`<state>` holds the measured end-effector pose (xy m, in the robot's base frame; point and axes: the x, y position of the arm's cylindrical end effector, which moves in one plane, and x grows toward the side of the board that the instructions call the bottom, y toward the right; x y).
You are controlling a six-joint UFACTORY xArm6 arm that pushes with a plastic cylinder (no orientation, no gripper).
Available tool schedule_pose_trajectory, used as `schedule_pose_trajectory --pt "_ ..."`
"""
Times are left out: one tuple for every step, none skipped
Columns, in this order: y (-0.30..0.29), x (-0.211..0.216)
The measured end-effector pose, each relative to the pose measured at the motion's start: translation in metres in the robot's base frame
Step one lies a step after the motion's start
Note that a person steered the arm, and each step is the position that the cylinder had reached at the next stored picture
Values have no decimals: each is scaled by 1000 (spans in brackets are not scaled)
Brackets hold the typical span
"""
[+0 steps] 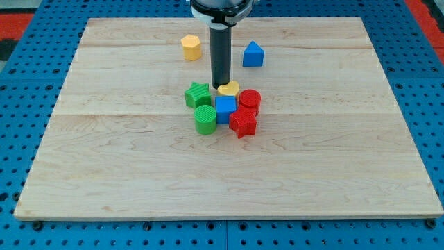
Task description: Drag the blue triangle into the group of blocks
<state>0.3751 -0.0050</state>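
The blue triangle (253, 55) sits alone toward the view's top, right of centre. The group lies at the board's middle: a green star (198, 94), a yellow heart (229, 89), a red cylinder (250, 101), a blue cube (225, 109), a green cylinder (205, 119) and a red star (243, 123), packed close together. My tip (220, 85) stands at the top edge of the group, between the green star and the yellow heart, touching or nearly touching the heart. The tip is below and left of the blue triangle, well apart from it.
A yellow hexagon (191, 48) sits alone at the view's top, left of the rod. The wooden board (104, 167) lies on a blue pegboard (28, 83) with red areas at the top corners.
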Motion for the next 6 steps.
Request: schedule_pose_trajectory --pt "48 -24" --pt "152 -31" --pt "194 -58" --pt "121 -79" --pt "37 -80" --pt "-22 -83"
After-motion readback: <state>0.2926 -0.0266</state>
